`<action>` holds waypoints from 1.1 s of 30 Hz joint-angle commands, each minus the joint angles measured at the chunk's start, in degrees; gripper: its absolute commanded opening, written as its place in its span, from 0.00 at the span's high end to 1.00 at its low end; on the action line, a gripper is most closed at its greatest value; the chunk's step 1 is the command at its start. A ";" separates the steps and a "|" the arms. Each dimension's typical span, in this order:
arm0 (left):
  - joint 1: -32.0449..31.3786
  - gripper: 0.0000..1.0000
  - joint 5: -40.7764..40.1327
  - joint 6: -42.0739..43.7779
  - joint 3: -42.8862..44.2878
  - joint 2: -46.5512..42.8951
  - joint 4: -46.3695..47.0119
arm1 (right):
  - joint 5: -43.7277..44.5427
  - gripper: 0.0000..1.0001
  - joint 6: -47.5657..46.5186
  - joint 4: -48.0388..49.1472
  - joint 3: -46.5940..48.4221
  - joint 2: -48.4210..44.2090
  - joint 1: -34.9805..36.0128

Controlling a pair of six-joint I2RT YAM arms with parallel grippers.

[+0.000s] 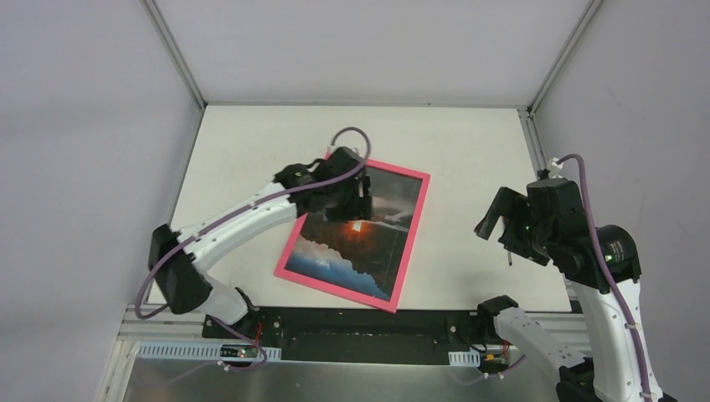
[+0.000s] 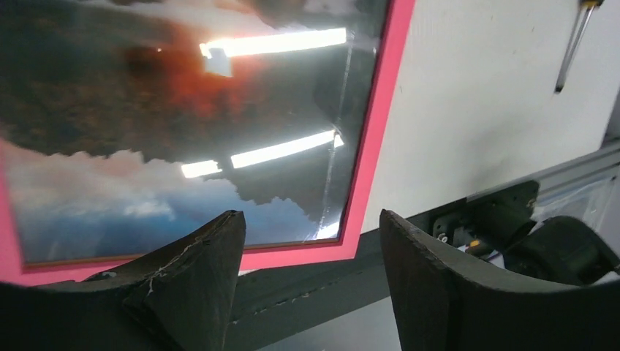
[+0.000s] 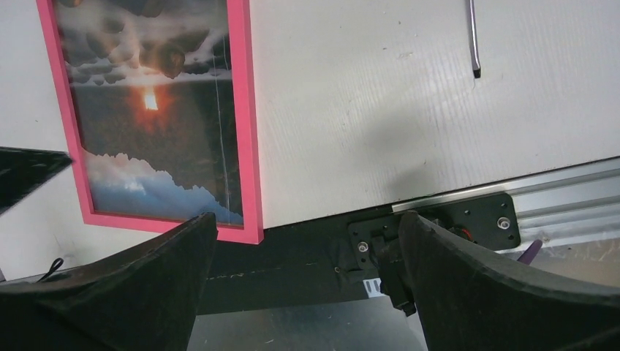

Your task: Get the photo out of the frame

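On the table (image 1: 469, 142), top view: the frame (image 1: 411, 244) lies flat and askew, near corner at the table edge, with the photo (image 1: 352, 251) seated inside. The left gripper (image 1: 360, 205) hovers over the photo's far part. The right gripper (image 1: 501, 224) hangs well apart to the right.

Left wrist view: fingers spread, nothing between them. The photo's face mirrors ceiling lights, so it is probably glossy or glazed, slippery and easily marked.

Right wrist view: fingers spread and empty, with the frame at left and a thin tool (image 3: 474, 36) lying far off.

Handling, as judged: the frame looks light, thin and stiff. No photo edge is exposed, so the narrow pink border seems the only place to take hold.
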 commanded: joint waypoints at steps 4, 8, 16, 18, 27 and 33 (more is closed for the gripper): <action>-13.92 0.35 -3.23 -3.53 12.86 18.92 0.88 | 0.23 0.01 4.29 -4.56 -0.55 -3.74 -0.21; -18.41 0.36 -5.48 -2.14 19.61 26.42 -0.15 | 1.32 0.01 4.46 -7.83 0.07 -5.65 -0.19; -23.24 0.38 -12.19 -3.44 27.22 36.32 -2.85 | 2.46 0.01 5.24 -12.61 1.44 -9.82 -0.22; -23.56 0.38 -12.77 -2.96 27.67 37.38 -3.13 | 2.25 0.01 5.99 -13.53 2.11 -10.27 -0.21; -23.62 0.38 -13.51 -3.15 23.67 38.63 -3.98 | 2.18 0.01 6.34 -14.57 2.88 -11.70 -0.20; -23.08 0.43 -12.92 -3.78 22.48 40.47 -4.09 | 2.30 0.01 6.60 -14.43 2.43 -11.55 -0.14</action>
